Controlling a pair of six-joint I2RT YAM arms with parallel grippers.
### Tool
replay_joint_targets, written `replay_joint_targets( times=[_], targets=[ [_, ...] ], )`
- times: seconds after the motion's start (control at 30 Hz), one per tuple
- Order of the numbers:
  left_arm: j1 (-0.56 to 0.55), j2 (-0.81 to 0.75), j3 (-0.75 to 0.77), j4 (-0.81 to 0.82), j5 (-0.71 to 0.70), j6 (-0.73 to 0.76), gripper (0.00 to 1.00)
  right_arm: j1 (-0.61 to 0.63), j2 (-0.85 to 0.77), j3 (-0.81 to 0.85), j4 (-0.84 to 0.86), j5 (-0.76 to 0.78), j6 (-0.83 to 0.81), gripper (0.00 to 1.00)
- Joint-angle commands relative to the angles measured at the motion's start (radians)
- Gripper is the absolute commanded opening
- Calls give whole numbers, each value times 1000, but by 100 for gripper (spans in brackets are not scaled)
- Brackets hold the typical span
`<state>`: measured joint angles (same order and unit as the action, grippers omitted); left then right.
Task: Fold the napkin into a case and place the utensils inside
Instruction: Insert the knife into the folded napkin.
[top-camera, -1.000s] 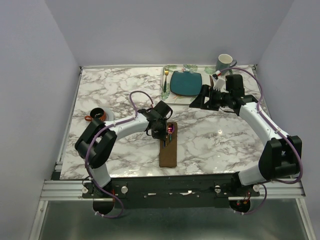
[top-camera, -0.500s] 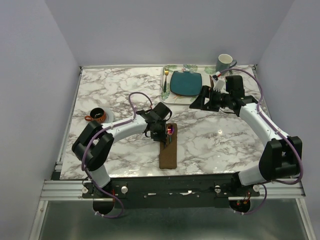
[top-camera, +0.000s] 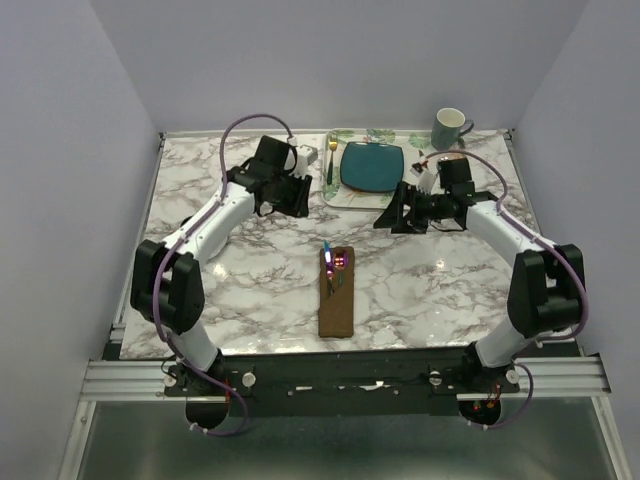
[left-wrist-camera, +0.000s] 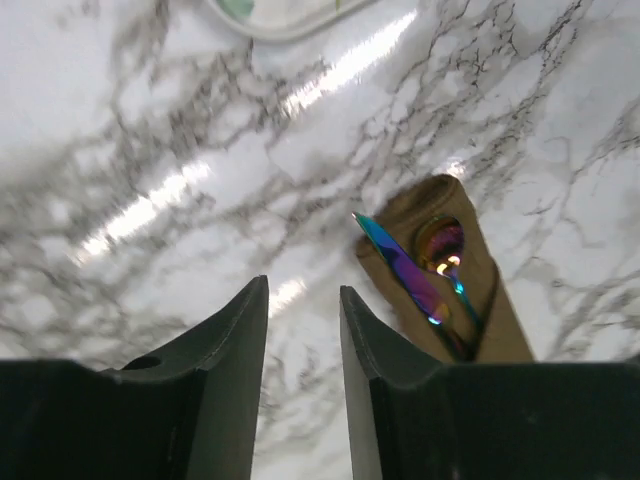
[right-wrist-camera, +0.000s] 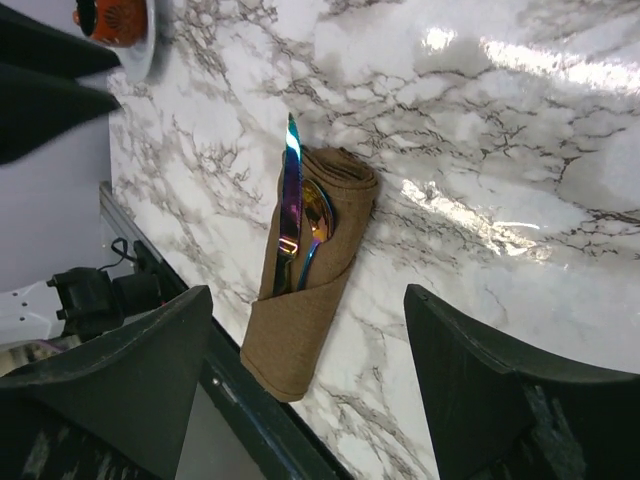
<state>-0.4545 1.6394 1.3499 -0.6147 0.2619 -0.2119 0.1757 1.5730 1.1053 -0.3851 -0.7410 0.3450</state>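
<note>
The dark brown napkin (top-camera: 337, 300) lies folded into a narrow case at the near middle of the marble table. The iridescent utensils (top-camera: 335, 262) stick out of its far end: a rainbow knife blade and a golden spoon bowl. The case (left-wrist-camera: 505, 330) and utensils (left-wrist-camera: 410, 270) show in the left wrist view, and the case (right-wrist-camera: 300, 340) and utensils (right-wrist-camera: 292, 210) in the right wrist view. My left gripper (top-camera: 298, 197) (left-wrist-camera: 303, 287) hovers behind and slightly left of the case, jaws a little apart, empty. My right gripper (top-camera: 390, 215) (right-wrist-camera: 308, 300) hovers far right of it, wide open, empty.
A teal plate (top-camera: 372, 166) sits on a leaf-printed placemat (top-camera: 345, 197) at the back, with a gold fork (top-camera: 331, 160) beside it and a grey mug (top-camera: 449, 127) at the back right. An orange cup on a saucer (right-wrist-camera: 115, 15) stands at the left.
My left gripper has pulled away from the utensils at the case and swung back and left toward the placemat. My right gripper has shifted slightly left. The case and utensils stay put.
</note>
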Motion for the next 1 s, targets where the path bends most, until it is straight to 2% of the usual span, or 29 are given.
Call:
replay_joint_targets(
  times=[0.0, 0.03, 0.1, 0.2, 0.4, 0.7, 0.97],
  targets=[
    [14, 112, 143, -60, 145, 494, 36, 13, 108, -18, 40, -87, 37, 83],
    [14, 128, 138, -50, 177, 575, 34, 25, 125, -13, 49, -93, 43, 82],
    [14, 141, 130, -33, 200, 620, 28, 37, 183, -1, 55, -103, 60, 82],
    [13, 195, 155, -36, 240, 701, 24, 57, 263, 19, 74, -104, 83, 81],
    [10, 283, 206, -59, 280, 848, 18, 93, 380, 70, 117, -130, 118, 72],
    [-3, 398, 273, -77, 263, 888, 17, 146, 476, 110, 164, -129, 158, 63],
    [-18, 442, 272, -77, 246, 910, 16, 151, 518, 122, 172, -118, 170, 43]
  ],
)
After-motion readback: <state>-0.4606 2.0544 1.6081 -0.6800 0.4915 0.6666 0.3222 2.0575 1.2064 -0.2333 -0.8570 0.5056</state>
